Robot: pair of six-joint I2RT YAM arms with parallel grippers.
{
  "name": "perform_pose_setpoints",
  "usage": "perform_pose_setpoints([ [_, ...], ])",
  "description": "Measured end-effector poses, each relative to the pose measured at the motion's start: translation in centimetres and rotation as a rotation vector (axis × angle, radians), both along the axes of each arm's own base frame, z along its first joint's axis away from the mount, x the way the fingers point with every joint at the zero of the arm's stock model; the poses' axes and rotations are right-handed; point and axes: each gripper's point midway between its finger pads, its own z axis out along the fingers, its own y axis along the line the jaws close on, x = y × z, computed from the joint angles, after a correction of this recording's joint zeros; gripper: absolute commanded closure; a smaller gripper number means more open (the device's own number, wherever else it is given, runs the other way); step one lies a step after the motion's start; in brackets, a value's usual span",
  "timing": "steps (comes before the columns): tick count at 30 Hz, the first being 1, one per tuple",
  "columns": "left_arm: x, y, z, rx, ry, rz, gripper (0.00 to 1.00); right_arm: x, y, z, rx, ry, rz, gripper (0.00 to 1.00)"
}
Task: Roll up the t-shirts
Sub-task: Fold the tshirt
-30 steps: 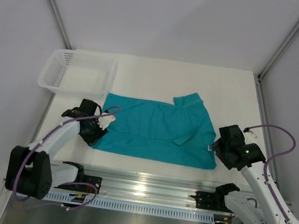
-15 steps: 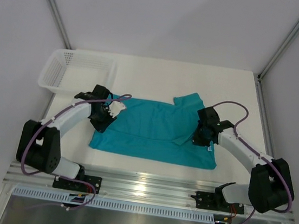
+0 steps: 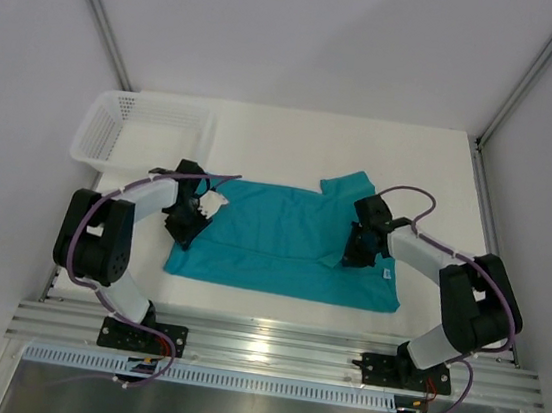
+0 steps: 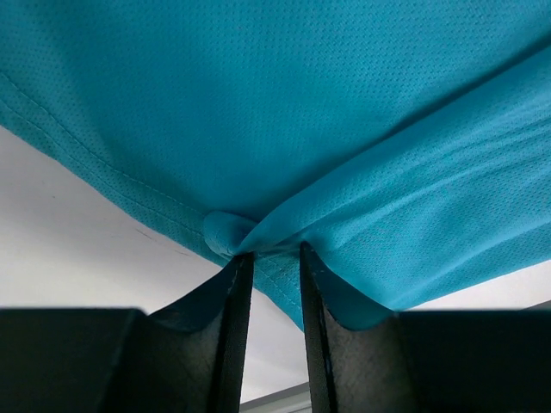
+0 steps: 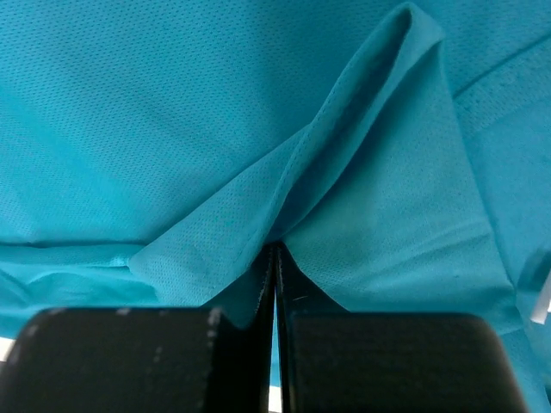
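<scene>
The teal t-shirt (image 3: 282,243) lies spread flat on the white table, with a sleeve (image 3: 354,188) sticking out at its far right. My left gripper (image 3: 194,219) sits at the shirt's left edge. In the left wrist view, that gripper (image 4: 269,254) has its fingertips slightly apart at a bunched bit of the hem (image 4: 228,234). My right gripper (image 3: 356,249) is on the shirt's right part, near a raised crease. The right wrist view shows it (image 5: 275,249) shut, with a fold of the cloth (image 5: 344,155) drawn into its tips.
A white mesh basket (image 3: 158,101) stands at the table's far left corner, just beyond the left arm. Bare white table (image 3: 313,151) lies behind the shirt. An aluminium rail (image 3: 278,353) runs along the near edge. Walls close in on both sides.
Both arms have swung in from the table's sides onto the shirt. The right gripper has gone from open to shut on a fold; the left has narrowed onto the hem.
</scene>
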Motion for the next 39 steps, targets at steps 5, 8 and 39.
perform_pose_setpoints([
  [5,0.1,0.0,0.0,0.009,0.019,0.016,0.67,0.4,0.3,0.0,0.004,-0.003,0.020,1.00],
  [8,0.1,0.0,0.0,0.009,0.021,0.018,0.66,1.1,0.9,0.3,0.019,-0.014,0.035,1.00],
  [39,-0.2,0.5,0.0,0.002,-0.010,0.035,0.63,-2.9,-5.5,1.1,-0.092,-0.012,-0.080,0.82],
])
